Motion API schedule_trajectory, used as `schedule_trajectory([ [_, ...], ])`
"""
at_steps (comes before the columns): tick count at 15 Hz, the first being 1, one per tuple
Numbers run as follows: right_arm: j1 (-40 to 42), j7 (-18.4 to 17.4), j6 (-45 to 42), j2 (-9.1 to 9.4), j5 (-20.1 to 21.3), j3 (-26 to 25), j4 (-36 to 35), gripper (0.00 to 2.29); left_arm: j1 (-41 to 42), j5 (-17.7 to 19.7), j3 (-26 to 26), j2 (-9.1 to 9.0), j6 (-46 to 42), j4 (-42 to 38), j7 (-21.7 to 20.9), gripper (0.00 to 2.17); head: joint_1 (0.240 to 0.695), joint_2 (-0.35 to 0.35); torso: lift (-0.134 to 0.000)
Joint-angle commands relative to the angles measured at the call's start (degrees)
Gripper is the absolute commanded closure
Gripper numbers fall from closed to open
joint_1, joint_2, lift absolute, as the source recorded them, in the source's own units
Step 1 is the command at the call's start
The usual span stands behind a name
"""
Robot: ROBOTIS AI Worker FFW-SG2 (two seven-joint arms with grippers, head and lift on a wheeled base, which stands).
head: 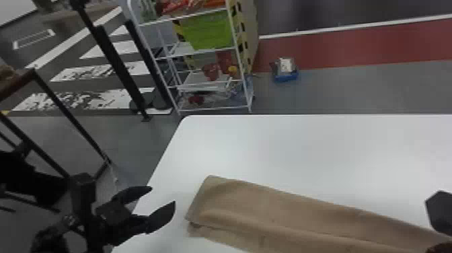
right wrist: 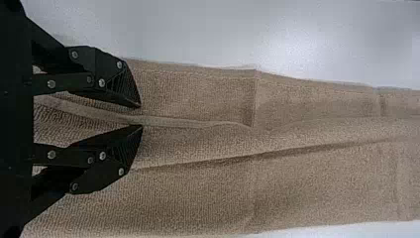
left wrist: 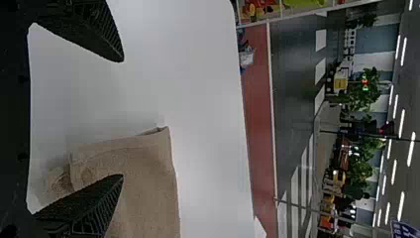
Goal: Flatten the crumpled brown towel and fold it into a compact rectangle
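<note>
Nearest you: right tool (right wrist: 142,116) sits over the towel's near stretch, black fingers almost together, slim gap at the tips, nothing clearly pinched. The raised ridge of cloth runs through that gap, so I read the pose as set up for the ridge, either to grab it or to press it down.

Left tool (head: 163,195) is wide open near the counter's left edge, off the towel's short end. Placement makes sense if you want that end next: clear approach, room to straddle the cloth.

Brown woven-cloth towel (head: 269,208) lies on the white flat-topped counter (head: 302,144) as a long strip, running from the left end toward the right tool. Mostly flat, lengthwise folds in, some creases left. A lower layer pokes out at the near left corner, so layers aren't flush. My call: late flattening, crosswise folds still to do. Square that corner first or the rectangle comes out skewed. Grab all layers or the top one slides.

Past the counter: white metal-framed rack (head: 213,108), not your concern.
</note>
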Motion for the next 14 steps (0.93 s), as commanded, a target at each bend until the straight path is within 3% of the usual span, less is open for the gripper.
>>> schedule_trajectory([
  [1, -0.6, 0.5, 0.2, 0.22, -1.5, -0.3, 1.0, 0.81, -0.1, -0.1, -0.1, -0.15, 0.0, 0.0, 0.0, 0.05, 0.695, 0.35, -0.124],
  [3, -0.6, 0.5, 0.2, 0.39, -3.3, -1.3, 1.2, 0.81, -0.1, -0.1, -0.1, -0.15, 0.0, 0.0, 0.0, 0.05, 0.695, 0.35, -0.124],
  [14, -0.8, 0.5, 0.0, 1.1, -4.6, -2.7, 2.4, 0.83, -0.1, -0.2, -0.1, -0.15, 0.0, 0.1, 0.1, 0.05, 0.695, 0.35, -0.124],
])
